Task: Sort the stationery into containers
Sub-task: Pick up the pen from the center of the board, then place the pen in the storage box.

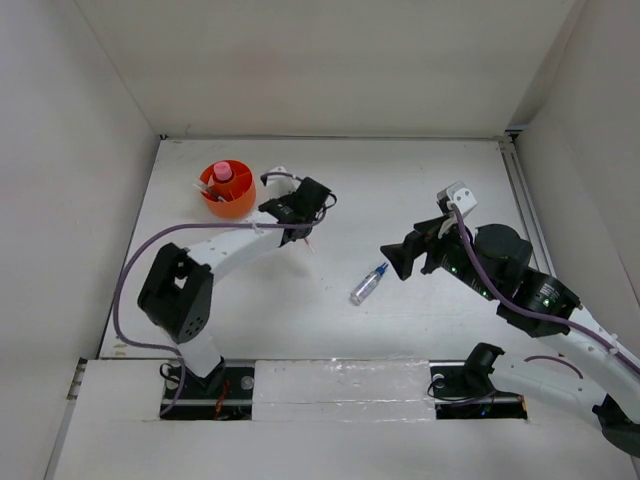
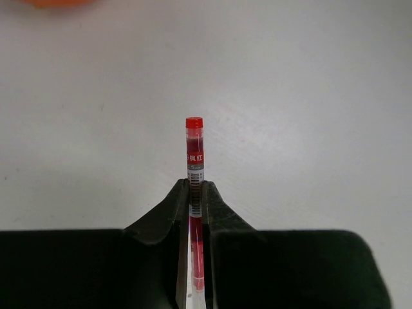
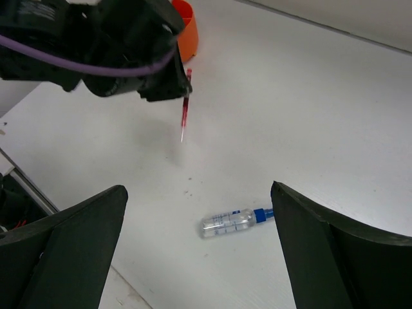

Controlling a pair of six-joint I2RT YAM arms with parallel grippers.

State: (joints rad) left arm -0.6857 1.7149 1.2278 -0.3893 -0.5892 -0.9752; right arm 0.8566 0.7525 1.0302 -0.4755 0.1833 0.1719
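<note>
White table (image 1: 420,200), pale walls on 3 sides, seen from the top cam.

Tub (image 1: 228,190): orange, round, at approx 10 o'clock on the table. Pink-capped bottle (image 1: 222,176) stands upright inside it. Other bits in there are too small to tell.

L gripper (image 2: 195,190): sits at approx 4 o'clock from the tub, near it but not touching. Its jaws are pinched on the red pen (image 2: 195,161). In the L wrist cam the pen runs straight out between the fingers, with the red cap end and the barcode label sticking past the tips. The R wrist cam shows the thin tip pointing down and the pen looks clear of the table.

Clear bottle (image 1: 368,285): lies on its side near table centre, approx 5 o'clock from the L gripper and well apart from it. Its blue cap points to approx 1 o'clock in the top cam. Nothing touches it.

R gripper (image 1: 392,262): spread wide, nothing between the fingers (image 3: 71,244). It is just beside the bottle's cap end, at approx 1 o'clock from it. In the R wrist cam the bottle shows in the gap between the 2 fingers.
</note>
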